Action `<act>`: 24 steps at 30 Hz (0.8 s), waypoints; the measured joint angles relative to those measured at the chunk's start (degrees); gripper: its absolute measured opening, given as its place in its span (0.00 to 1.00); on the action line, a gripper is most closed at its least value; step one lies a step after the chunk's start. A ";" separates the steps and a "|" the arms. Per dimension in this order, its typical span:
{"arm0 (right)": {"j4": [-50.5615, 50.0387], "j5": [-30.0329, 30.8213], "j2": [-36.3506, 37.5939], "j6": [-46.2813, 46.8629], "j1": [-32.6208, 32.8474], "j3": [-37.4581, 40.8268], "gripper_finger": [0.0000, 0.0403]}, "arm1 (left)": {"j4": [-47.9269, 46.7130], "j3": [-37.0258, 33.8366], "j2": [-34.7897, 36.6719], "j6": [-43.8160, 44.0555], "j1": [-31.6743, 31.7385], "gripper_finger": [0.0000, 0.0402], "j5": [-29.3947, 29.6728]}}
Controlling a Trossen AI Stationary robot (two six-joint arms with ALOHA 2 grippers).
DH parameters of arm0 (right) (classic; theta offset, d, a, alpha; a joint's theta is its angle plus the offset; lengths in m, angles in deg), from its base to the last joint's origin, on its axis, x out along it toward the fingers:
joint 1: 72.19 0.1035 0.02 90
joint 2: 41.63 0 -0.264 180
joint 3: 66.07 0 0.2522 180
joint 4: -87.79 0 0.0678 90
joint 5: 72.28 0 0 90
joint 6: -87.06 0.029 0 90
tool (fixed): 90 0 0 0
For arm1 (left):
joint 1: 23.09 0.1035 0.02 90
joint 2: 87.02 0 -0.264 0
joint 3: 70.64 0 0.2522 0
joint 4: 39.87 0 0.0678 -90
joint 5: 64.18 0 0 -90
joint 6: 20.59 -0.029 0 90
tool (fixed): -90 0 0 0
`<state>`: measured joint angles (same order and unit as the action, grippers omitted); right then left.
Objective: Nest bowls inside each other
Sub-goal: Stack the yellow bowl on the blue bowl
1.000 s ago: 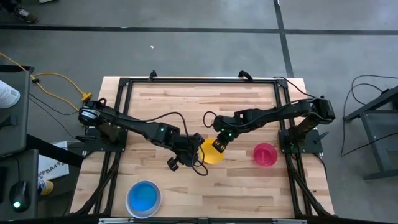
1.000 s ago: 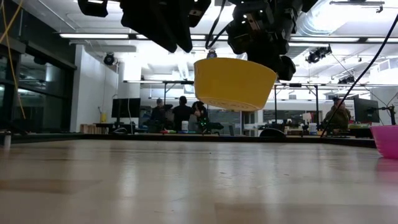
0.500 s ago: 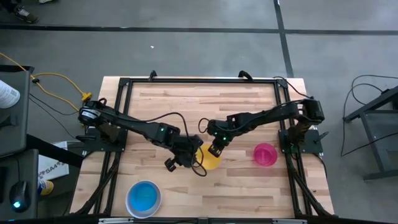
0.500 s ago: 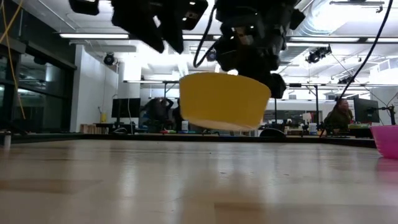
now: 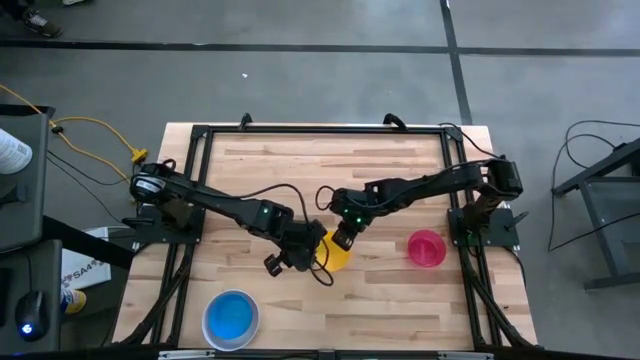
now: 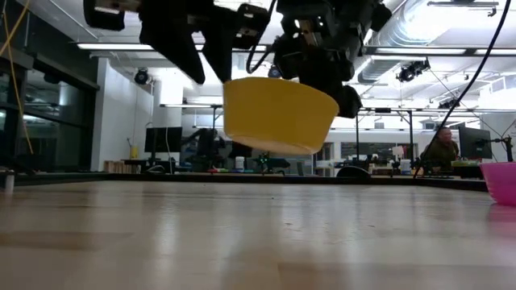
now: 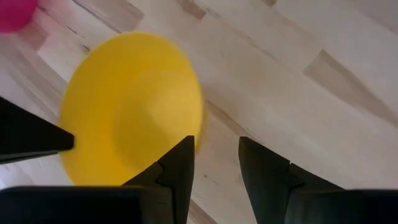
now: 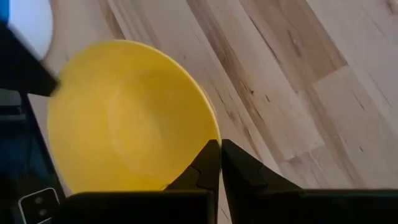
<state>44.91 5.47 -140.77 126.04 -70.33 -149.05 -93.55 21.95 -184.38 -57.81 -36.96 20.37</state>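
Observation:
A yellow bowl (image 5: 338, 256) hangs clear of the wooden table near its middle, mouth up and tilted (image 6: 278, 117). My right gripper (image 5: 343, 238) is shut on its rim. My left gripper (image 7: 214, 146) is open at the bowl's left side. One of its fingers (image 7: 177, 165) stands in front of the rim, and the other is over bare table. A red-pink bowl (image 5: 427, 247) stands on its base at the right. A blue bowl (image 5: 231, 318) stands on its base near the front left. My right gripper pinches the yellow bowl's rim (image 8: 210, 127) between its two shut fingers, slanting down from the table's far right. The bowl hangs below the fingers, clear of the table and tilted. My left gripper has one finger against the rim's outline (image 7: 194, 134); I cannot tell whether it touches.
The red-pink bowl shows at the right edge of the low view (image 6: 501, 181). A dark frame (image 5: 320, 130) runs around the table's far and side edges. Bare wood lies between the yellow bowl and the blue bowl.
My right gripper has carried the yellow bowl a little toward the table's left and near edges and slightly down. The bowl stays clear of the table and is tipped more than before. The left arm has moved a little.

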 joint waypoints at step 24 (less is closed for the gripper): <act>0.26 -0.55 0.01 -0.26 0.39 -0.74 0.01 | 1.40 -0.02 -1.27 -0.51 0.02 0.14 1.72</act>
<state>45.17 4.92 -140.76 125.78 -69.93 -149.78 -92.15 21.93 -185.65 -58.32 -36.94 22.09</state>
